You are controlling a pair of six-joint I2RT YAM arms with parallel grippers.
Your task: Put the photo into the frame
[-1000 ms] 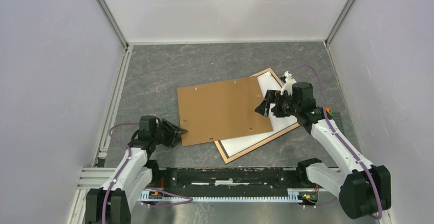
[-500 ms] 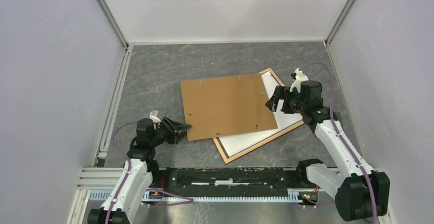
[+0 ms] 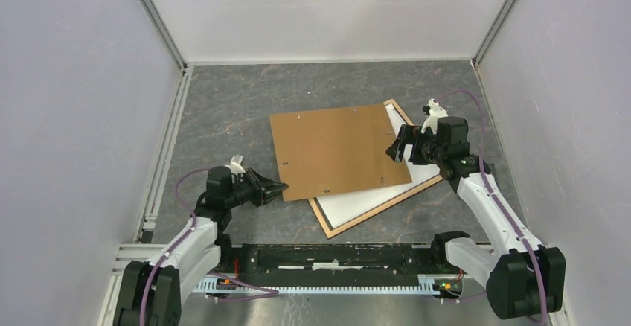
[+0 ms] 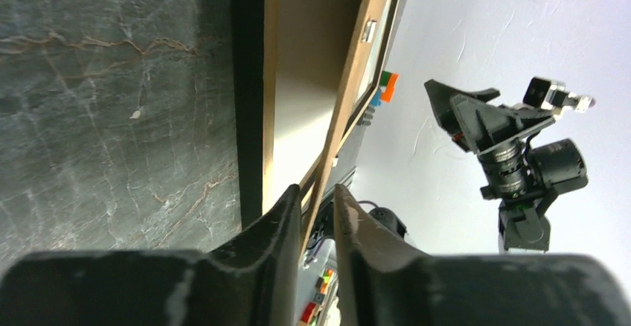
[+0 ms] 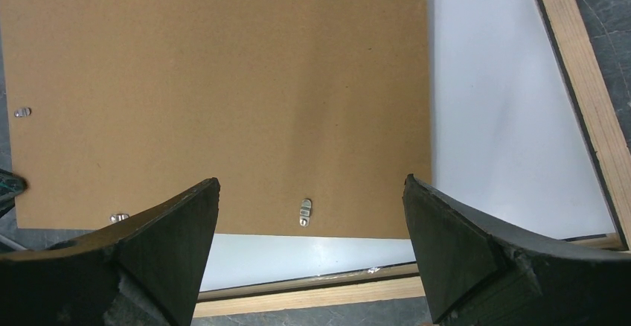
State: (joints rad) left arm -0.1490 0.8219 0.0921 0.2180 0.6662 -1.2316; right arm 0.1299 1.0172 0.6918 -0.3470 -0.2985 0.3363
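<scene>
the left arm [image 3: 186,233] is stretched low over the table [image 3: 223,103], with the left gripper [image 3: 277,189] clamped on the near-left corner of the backing board [image 3: 338,151]. the right gripper [image 3: 394,149] is held spread wide above the board's right edge, nothing grasped. the photo [image 3: 372,196] is laid white back up inside the frame [image 5: 585,80], half covered by the board.

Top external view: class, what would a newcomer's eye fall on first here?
The brown backing board lies askew at mid-table, covering much of the wooden frame and the white sheet in it. The left hand pinches the board's near-left corner; the right hand hangs open over its right edge.
</scene>
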